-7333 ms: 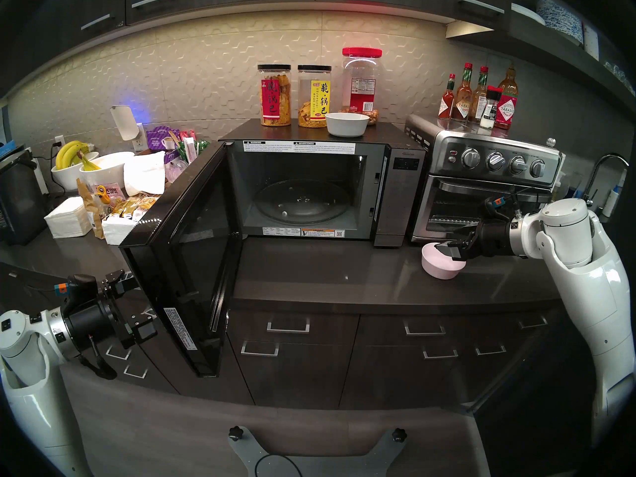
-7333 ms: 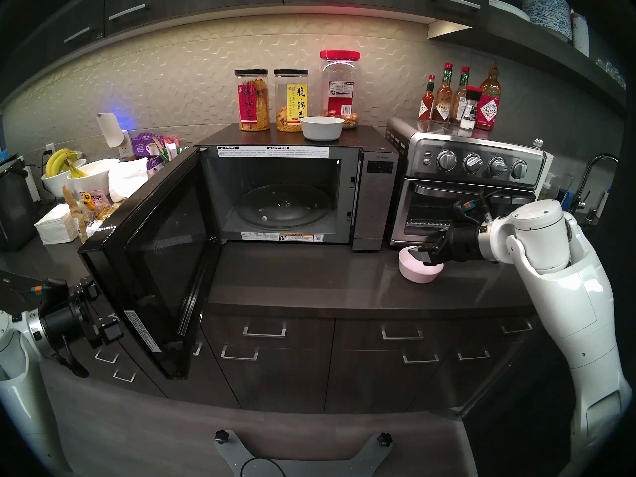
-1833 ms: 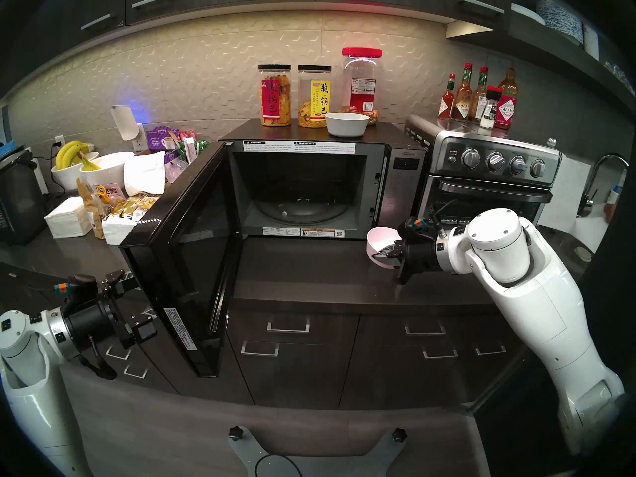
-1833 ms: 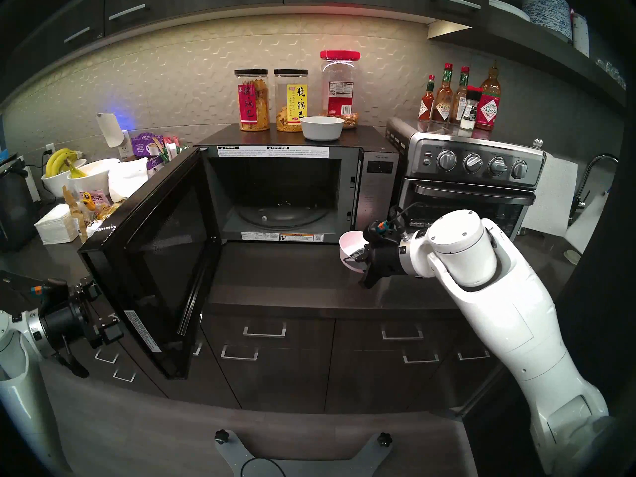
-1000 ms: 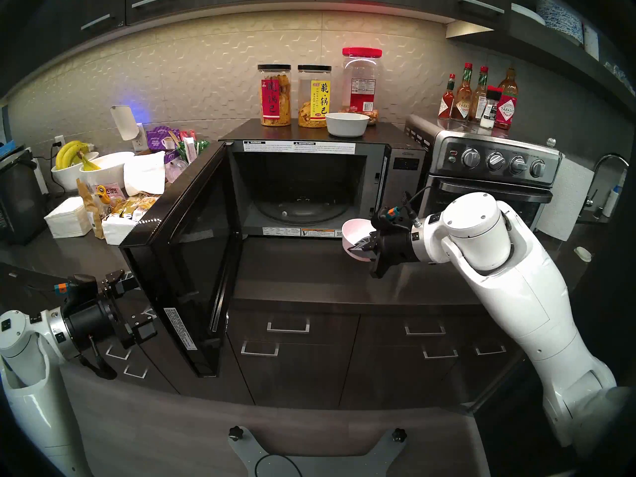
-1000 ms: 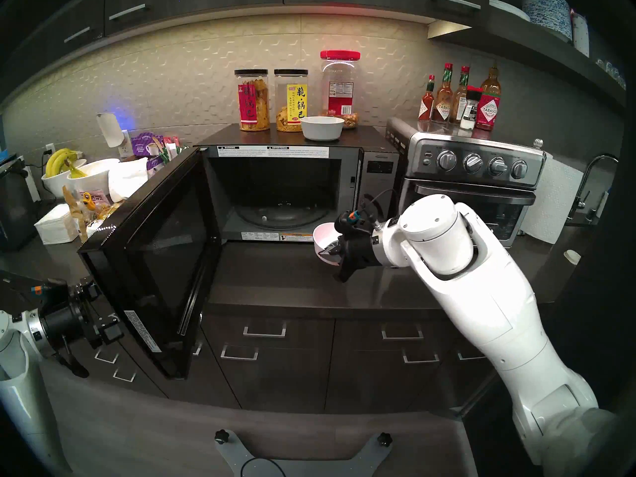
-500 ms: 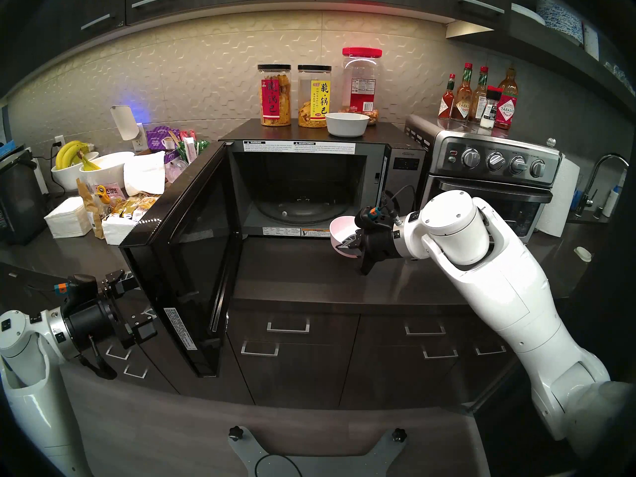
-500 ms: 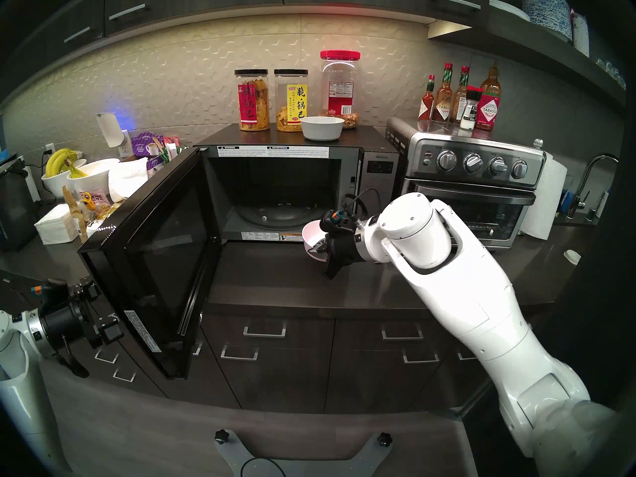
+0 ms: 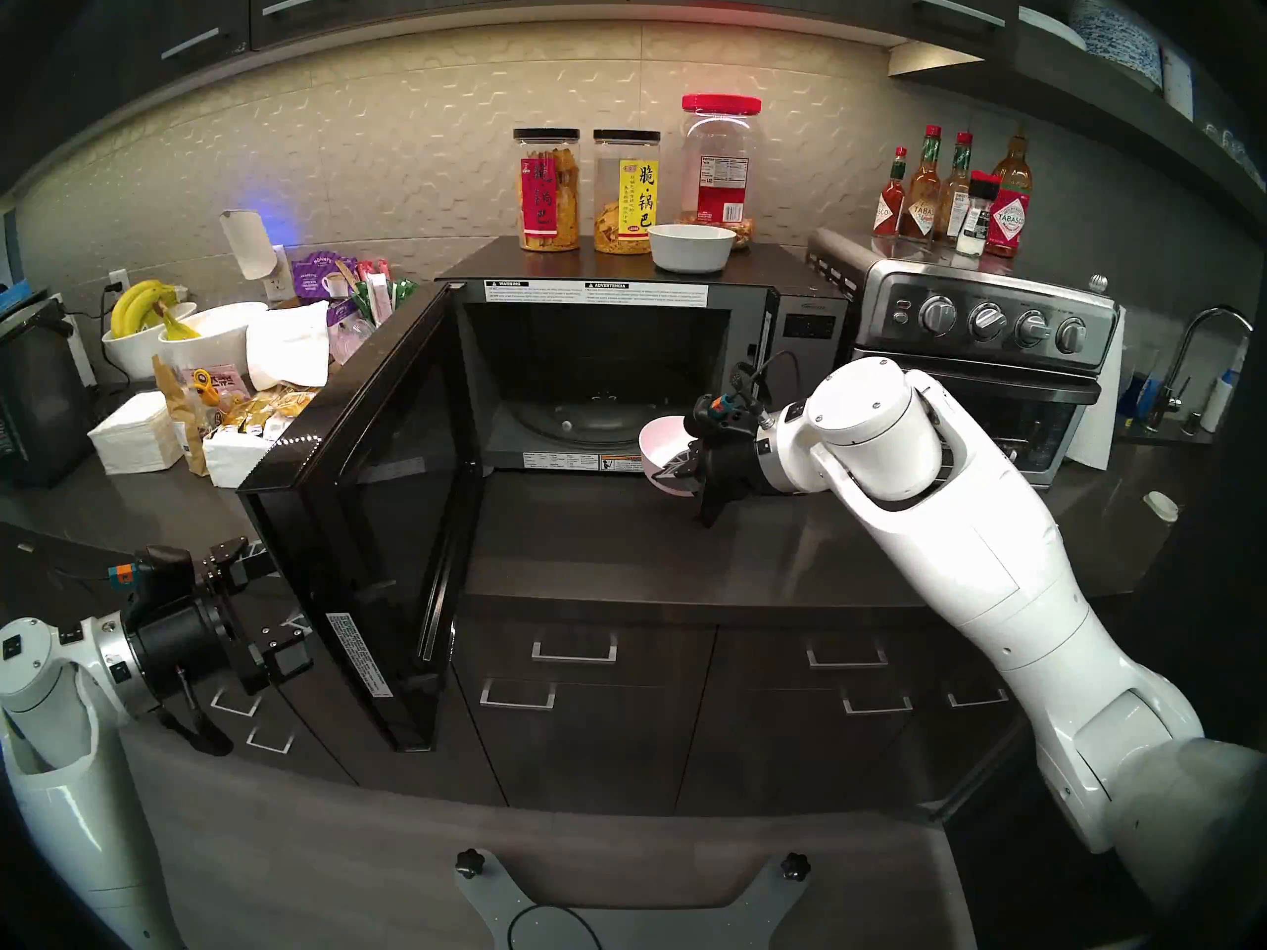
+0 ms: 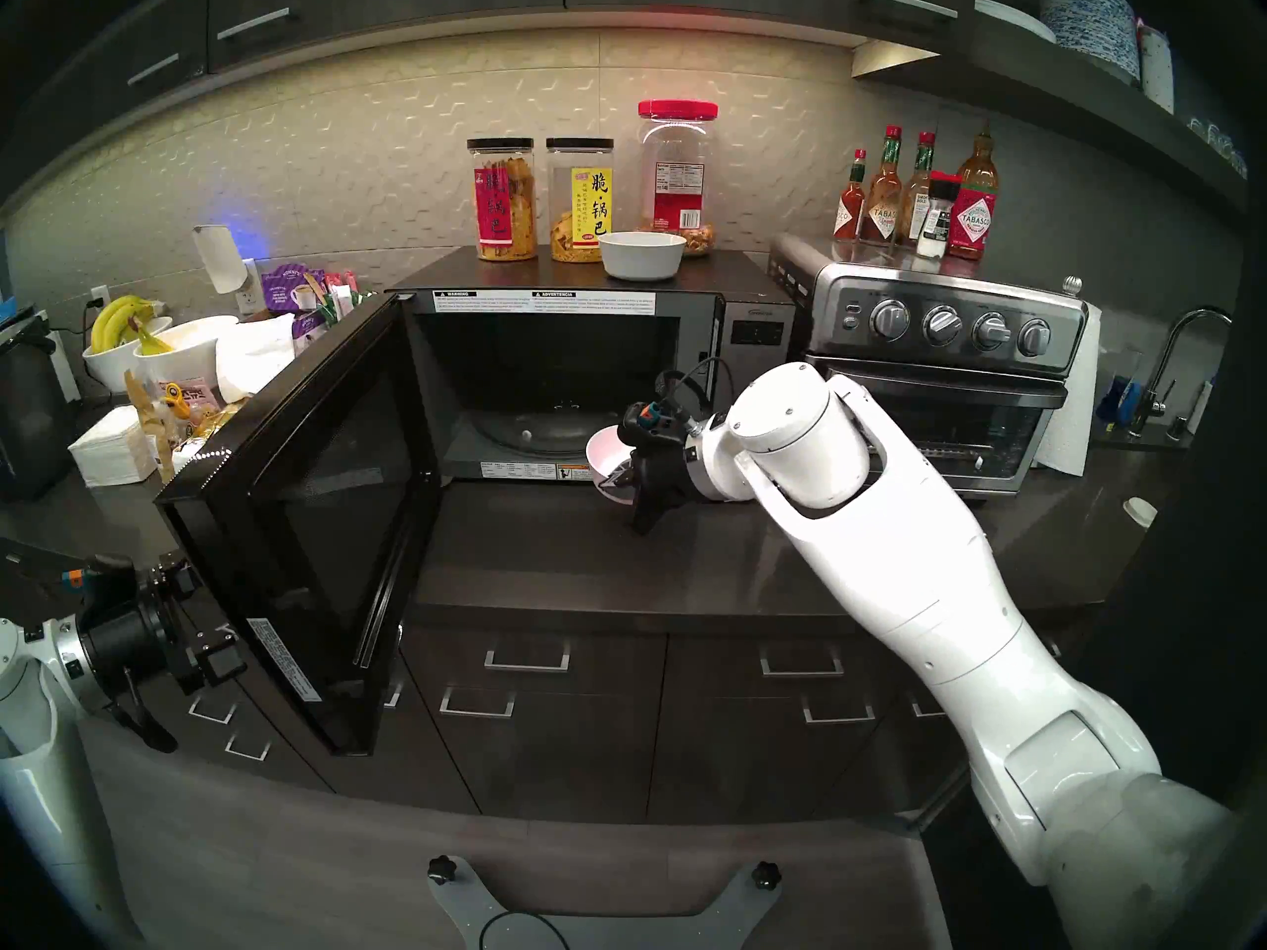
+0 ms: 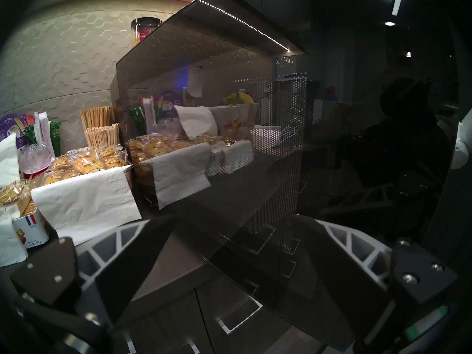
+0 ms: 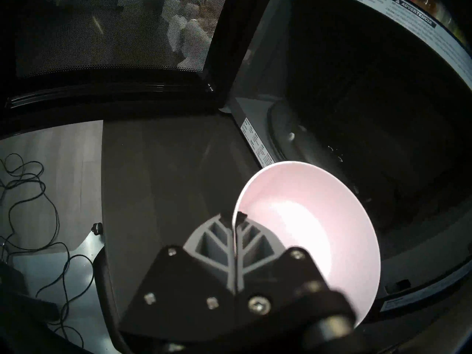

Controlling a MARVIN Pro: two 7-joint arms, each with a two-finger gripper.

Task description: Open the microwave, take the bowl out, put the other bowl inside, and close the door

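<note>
The pink bowl [image 9: 664, 451], off the bench and tilted, is now arriving at the right front of the microwave [image 9: 799, 359] opening, nearer than a second ago, with the right pincer [image 9: 675, 473] pinching its rim. The white bowl [image 9: 691, 246] is sitting on the microwave's top, so placing is underway. The left pincer [image 11: 229, 276] is waiting spread behind the open door [image 9: 384, 489].

The dark grey tabletop [image 9: 617, 551] carries the microwave [image 9: 802, 393] at center, the toaster oven [image 9: 973, 352] at right, and napkins [image 9: 134, 434] and banana bowls [image 9: 171, 335] at left.
</note>
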